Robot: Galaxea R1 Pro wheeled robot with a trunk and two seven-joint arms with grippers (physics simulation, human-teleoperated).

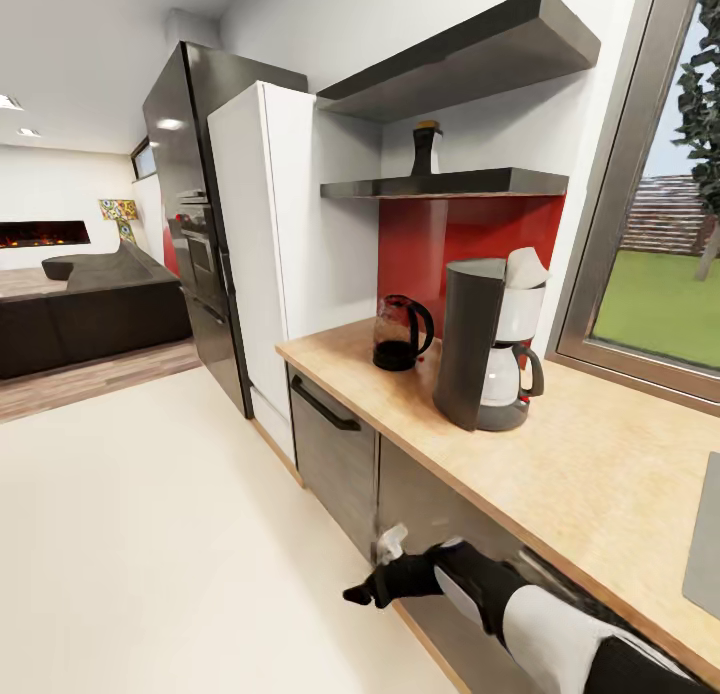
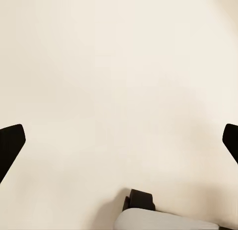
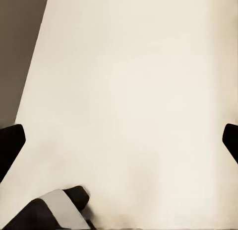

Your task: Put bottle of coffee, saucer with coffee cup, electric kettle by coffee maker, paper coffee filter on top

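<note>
The tall dark grey coffee maker [image 1: 488,346] stands on the beige kitchen countertop [image 1: 600,464], and a white paper coffee filter [image 1: 525,268] sits on top of it. To its left, a little apart, is the smoky glass electric kettle [image 1: 401,334]. The dark bottle of coffee [image 1: 427,150] stands on the thin glossy kitchen shelf [image 1: 480,183] above them. My right gripper [image 1: 364,593] hangs low in front of the cabinet fronts, below counter height. In the wrist views, the left gripper [image 2: 119,145] and right gripper [image 3: 119,145] are open over bare floor. The saucer and coffee cup are out of view.
A thicker dark shelf [image 1: 470,54] hangs above the thin one. A white tall cabinet [image 1: 270,244] and a dark oven column [image 1: 195,214] close the counter's left end. The steel sink's edge [image 1: 705,534] shows at the far right. Cream floor [image 1: 150,534] stretches to the left.
</note>
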